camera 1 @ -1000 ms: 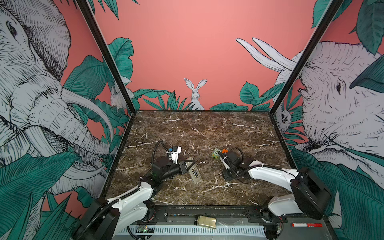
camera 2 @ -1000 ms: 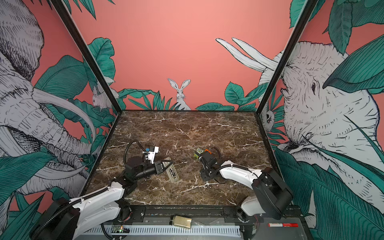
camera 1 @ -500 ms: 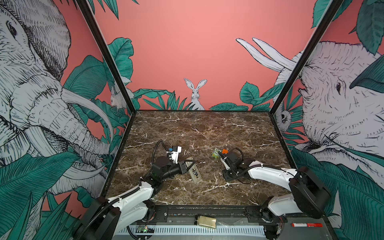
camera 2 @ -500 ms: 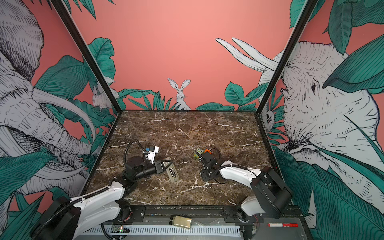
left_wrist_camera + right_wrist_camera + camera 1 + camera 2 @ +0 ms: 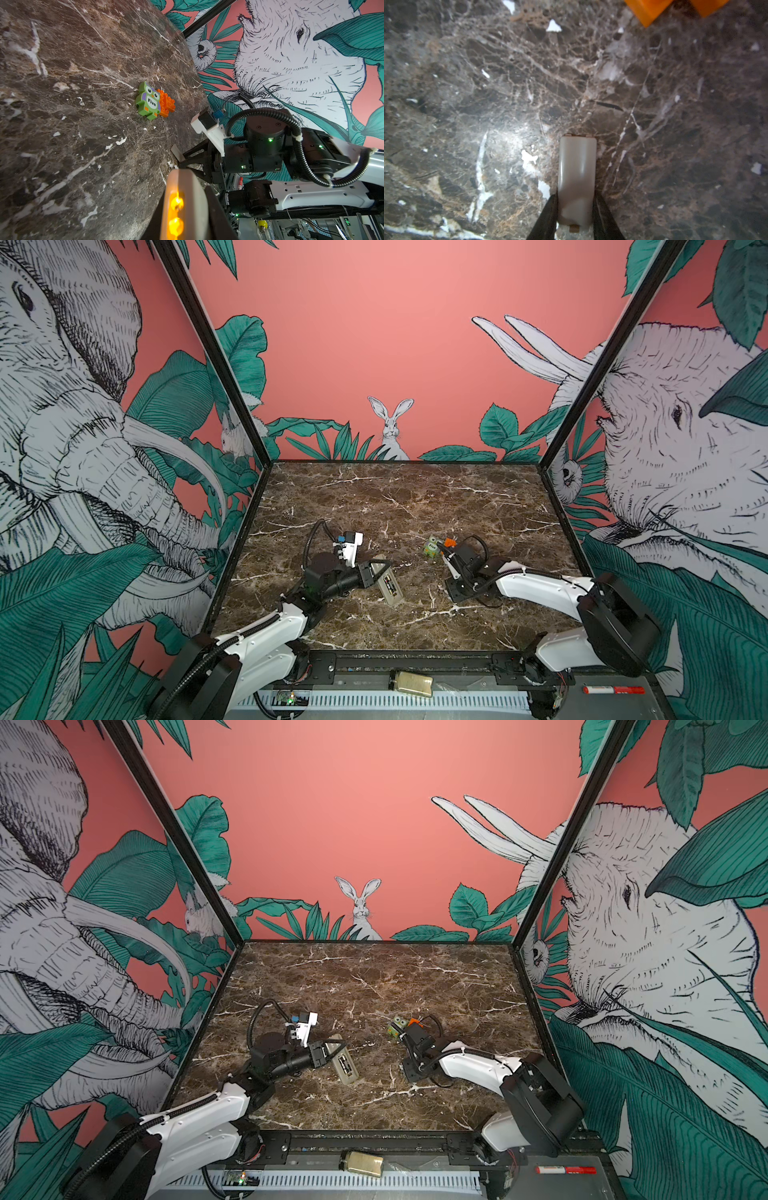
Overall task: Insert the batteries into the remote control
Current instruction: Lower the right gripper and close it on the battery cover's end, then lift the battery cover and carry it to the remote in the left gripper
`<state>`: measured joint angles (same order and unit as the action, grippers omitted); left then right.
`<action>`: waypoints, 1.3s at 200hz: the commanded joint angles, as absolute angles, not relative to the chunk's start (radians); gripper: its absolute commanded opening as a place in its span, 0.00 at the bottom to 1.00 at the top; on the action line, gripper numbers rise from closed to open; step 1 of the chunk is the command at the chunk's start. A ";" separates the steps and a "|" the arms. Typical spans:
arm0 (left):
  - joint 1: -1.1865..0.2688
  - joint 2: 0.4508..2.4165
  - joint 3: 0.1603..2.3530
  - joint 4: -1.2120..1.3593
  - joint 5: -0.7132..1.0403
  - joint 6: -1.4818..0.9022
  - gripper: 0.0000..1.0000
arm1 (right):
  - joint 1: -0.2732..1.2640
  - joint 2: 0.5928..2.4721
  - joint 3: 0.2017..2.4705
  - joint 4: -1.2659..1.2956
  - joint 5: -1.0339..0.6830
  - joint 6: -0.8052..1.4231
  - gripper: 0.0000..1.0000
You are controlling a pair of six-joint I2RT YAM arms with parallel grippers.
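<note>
The remote control (image 5: 388, 587) (image 5: 345, 1067) rests on the marble left of centre, pale back up. Its open recess holds what look like the dark batteries (image 5: 389, 584). My left gripper (image 5: 372, 568) (image 5: 185, 205) is shut on the remote's far end. In the left wrist view the remote (image 5: 193, 199) shows edge-on with two orange glows. My right gripper (image 5: 456, 596) (image 5: 575, 197) points down at the table right of centre. It is shut on a small white battery cover (image 5: 577, 166) that lies flat on the marble.
A green owl block (image 5: 432, 547) and an orange brick (image 5: 448, 542) lie just behind the right gripper. A yellowish jar (image 5: 411, 682) and a red marker (image 5: 613, 689) lie on the front rail outside the table. Painted walls close in three sides.
The right gripper's jaws have drawn in around the cover. Neither arm nor the remote has shifted noticeably in the top views.
</note>
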<state>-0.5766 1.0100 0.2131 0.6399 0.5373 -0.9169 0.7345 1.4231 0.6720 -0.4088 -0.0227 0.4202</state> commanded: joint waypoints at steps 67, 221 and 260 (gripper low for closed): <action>-0.582 1.008 0.215 0.690 0.535 -0.922 0.00 | 0.732 1.352 0.618 -0.336 -0.056 0.394 0.16; -0.583 0.964 0.217 0.737 0.396 -0.946 0.00 | 0.748 1.105 0.667 -0.313 -0.186 0.332 0.07; -0.583 0.970 0.221 0.741 0.380 -0.948 0.00 | 0.795 1.062 0.703 -0.307 -0.192 0.291 0.07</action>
